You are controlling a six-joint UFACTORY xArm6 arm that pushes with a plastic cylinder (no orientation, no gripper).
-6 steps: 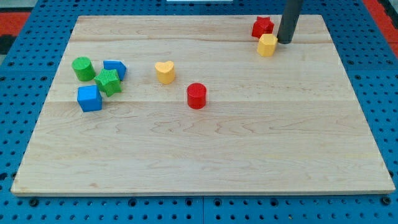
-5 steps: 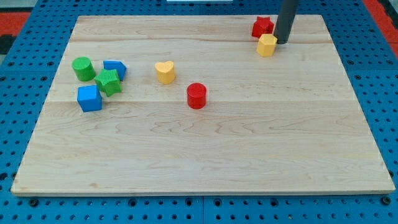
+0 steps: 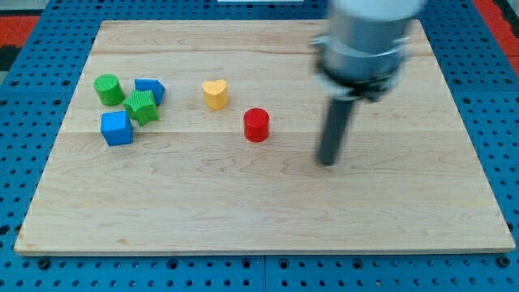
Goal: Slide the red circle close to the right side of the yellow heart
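our tip is moving fast, right of the red circle, well apart.
the red circle is a short upright cylinder near the surface centre, flat face up, just right and toward the bottom edge of the yellow heart. our blurred rod hangs nearly upright; we carry no jaws, only the rod.
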